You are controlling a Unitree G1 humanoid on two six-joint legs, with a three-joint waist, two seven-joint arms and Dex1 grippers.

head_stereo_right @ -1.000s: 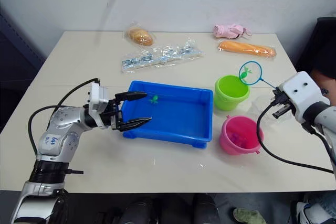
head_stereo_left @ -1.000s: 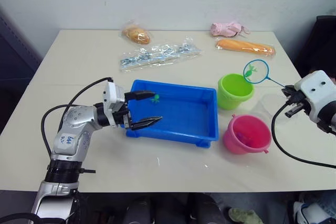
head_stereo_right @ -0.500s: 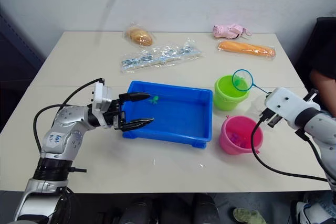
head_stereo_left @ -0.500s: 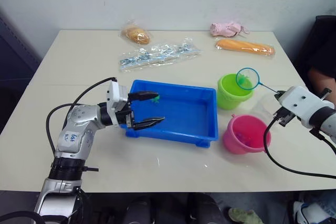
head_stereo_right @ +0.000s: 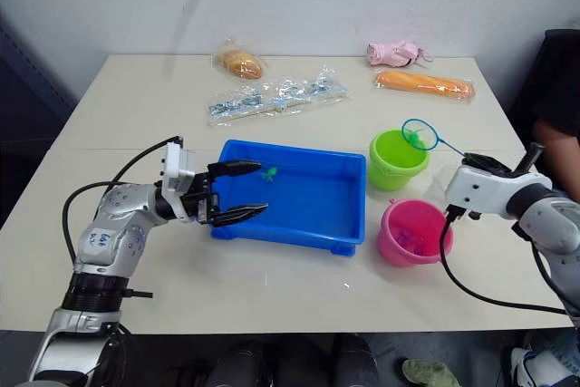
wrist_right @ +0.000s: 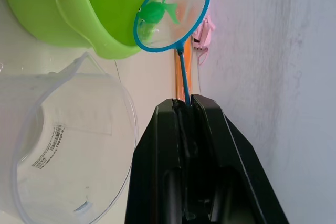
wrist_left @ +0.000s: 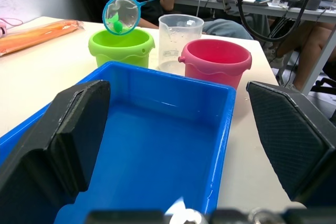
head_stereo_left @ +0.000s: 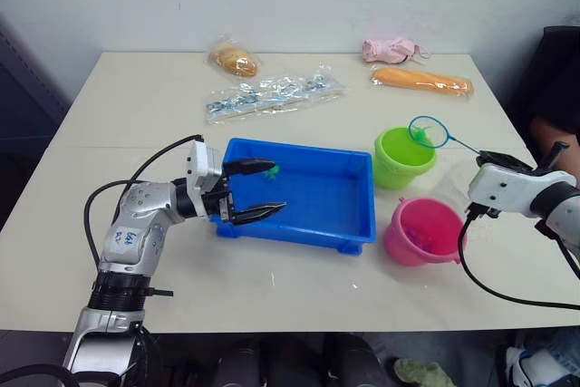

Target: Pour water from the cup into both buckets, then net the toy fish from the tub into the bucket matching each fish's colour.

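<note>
Right gripper clamped on the net handle, hoop out ahead over the green bucket rim, green fish in the mesh. Beside it, clear cup, then pink bucket. Left gripper spread wide across the tub end; another green fish inside.

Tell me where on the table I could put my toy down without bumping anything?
The near edge of the table, in front of the blue tub, is bare. So is the far left corner, beside the bagged bun. The right side is crowded: green bucket, pink bucket, clear cup and the right hand holding the net.
</note>
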